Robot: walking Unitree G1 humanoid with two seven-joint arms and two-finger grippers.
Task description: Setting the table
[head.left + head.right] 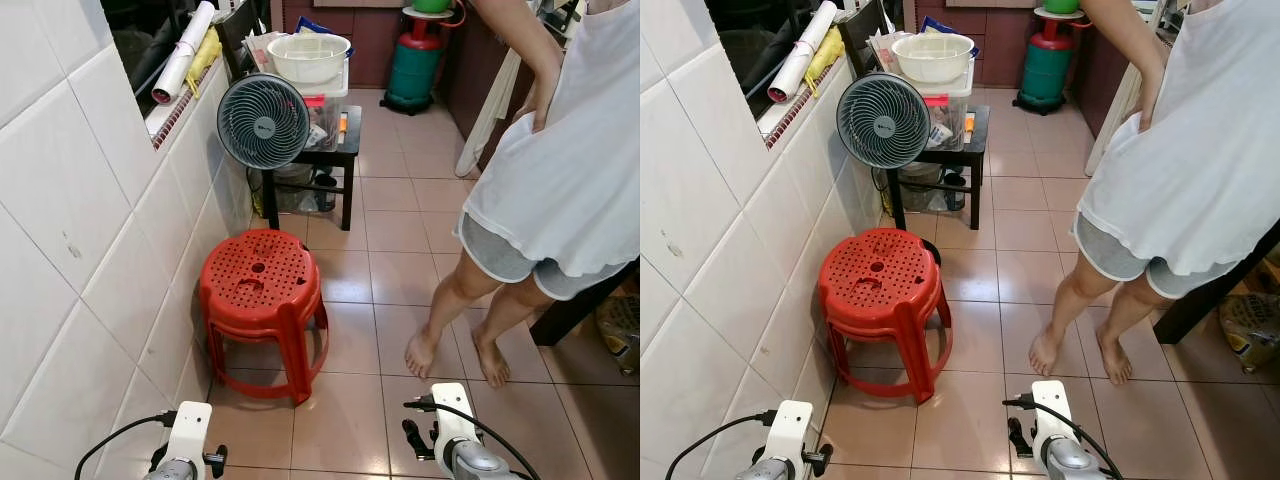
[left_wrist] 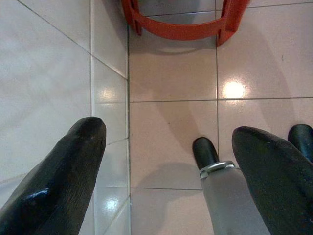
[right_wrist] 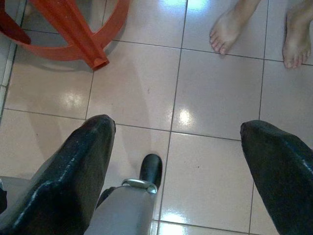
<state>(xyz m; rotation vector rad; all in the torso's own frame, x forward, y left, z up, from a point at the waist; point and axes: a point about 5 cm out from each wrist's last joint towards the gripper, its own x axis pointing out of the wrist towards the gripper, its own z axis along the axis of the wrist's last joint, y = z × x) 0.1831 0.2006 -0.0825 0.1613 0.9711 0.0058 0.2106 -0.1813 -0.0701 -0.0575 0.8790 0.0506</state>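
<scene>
A white bowl [image 1: 309, 56] rests on a clear plastic box on a small black side table [image 1: 348, 150] far ahead by the tiled wall. Both my arms hang low over the floor tiles, well short of it. My left gripper [image 2: 170, 134] is open with nothing between its fingers, close to the wall and just in front of the red stool's legs [image 2: 186, 32]. Out to the right, my right gripper [image 3: 178, 127] is open and empty too, with a person's bare feet [image 3: 227, 29] a little ahead of it.
A stack of red plastic stools [image 1: 262, 285] stands against the left wall. Beyond it a round grey fan [image 1: 263, 120] fronts the side table. A person [image 1: 560, 170] stands at the right. A green gas cylinder [image 1: 414, 65] sits at the far end of the tiled corridor.
</scene>
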